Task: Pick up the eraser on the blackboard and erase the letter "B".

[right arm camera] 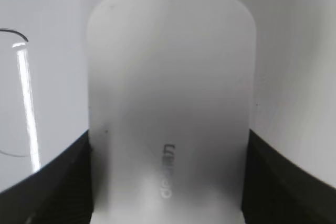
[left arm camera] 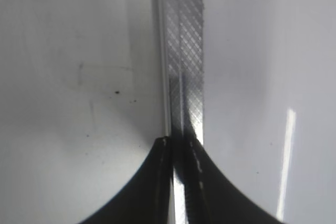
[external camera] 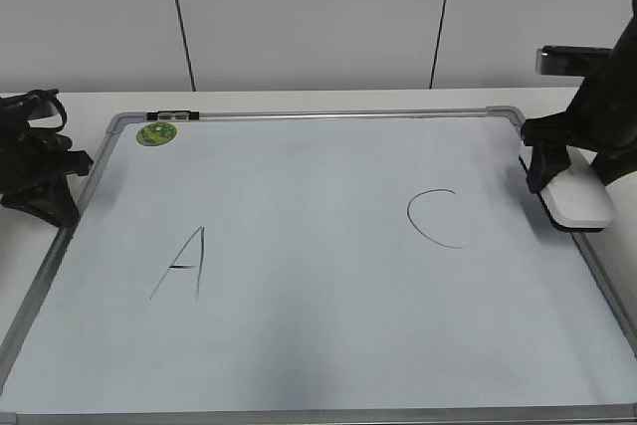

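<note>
The blackboard (external camera: 318, 196) is a white board in a silver frame, lying flat. No letter "B" shows on it; the middle between a thin "A" (external camera: 184, 264) and a thin "C" (external camera: 433, 218) is blank. The white eraser (external camera: 579, 201) sits at the board's right edge. My right gripper (external camera: 559, 176) is shut on it, with a finger tight against each long side (right arm camera: 168, 182). The eraser (right arm camera: 168, 87) fills the right wrist view, with tiny grey print. My left gripper (external camera: 62, 208) is shut and empty over the board's left frame rail (left arm camera: 184, 51), fingertips (left arm camera: 181, 148) together.
A round green sticker (external camera: 156, 132) is at the board's far left corner, with a small black piece (external camera: 171, 116) on the top rail beside it. Part of the "C" stroke (right arm camera: 16, 35) shows left of the eraser. A white wall stands behind the table.
</note>
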Robot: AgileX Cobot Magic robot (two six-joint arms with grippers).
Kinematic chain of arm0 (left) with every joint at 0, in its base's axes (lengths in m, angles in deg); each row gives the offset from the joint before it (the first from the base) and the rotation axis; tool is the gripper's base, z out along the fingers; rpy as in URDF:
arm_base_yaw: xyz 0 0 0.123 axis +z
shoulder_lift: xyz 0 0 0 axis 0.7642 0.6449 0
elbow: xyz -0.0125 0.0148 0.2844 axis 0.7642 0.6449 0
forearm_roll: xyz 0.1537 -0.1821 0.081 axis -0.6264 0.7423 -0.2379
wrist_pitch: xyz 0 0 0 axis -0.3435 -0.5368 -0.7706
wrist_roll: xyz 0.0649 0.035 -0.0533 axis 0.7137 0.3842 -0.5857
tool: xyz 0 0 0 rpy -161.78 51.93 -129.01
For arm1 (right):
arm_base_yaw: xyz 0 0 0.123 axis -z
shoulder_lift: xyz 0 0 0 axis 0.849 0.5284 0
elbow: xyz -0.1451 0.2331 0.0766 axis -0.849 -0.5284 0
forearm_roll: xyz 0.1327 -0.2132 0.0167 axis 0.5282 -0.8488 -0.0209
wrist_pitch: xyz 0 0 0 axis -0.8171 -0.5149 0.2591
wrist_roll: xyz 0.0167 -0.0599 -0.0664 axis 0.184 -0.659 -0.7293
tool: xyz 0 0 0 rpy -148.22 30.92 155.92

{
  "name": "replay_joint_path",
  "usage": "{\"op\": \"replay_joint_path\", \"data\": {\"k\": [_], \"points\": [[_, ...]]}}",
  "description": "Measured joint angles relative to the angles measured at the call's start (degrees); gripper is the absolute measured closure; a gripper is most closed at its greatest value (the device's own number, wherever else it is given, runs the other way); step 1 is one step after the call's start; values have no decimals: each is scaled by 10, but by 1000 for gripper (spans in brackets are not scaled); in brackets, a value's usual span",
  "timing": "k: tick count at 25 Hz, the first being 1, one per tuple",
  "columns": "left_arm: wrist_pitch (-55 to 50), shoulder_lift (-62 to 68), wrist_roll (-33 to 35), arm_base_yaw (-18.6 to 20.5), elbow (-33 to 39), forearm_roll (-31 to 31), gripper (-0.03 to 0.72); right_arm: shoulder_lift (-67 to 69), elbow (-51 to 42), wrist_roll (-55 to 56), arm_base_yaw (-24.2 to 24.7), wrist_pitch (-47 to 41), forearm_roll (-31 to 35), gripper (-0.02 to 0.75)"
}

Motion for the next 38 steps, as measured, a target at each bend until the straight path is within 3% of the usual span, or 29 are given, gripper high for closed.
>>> {"op": "replay_joint_path", "data": {"k": [14,20,26,38], "points": [[0,0,0,0,0,0,657,57,0,-3,0,36,9,211],[-1,0,0,1,0,0,657,60,0,-30,1,44,36,139],[-1,0,0,1,0,0,655,60,5,-32,1,39,35,130],[-1,0,0,1,-3,0,634,2,128,-32,1,-68,8,130]]}}
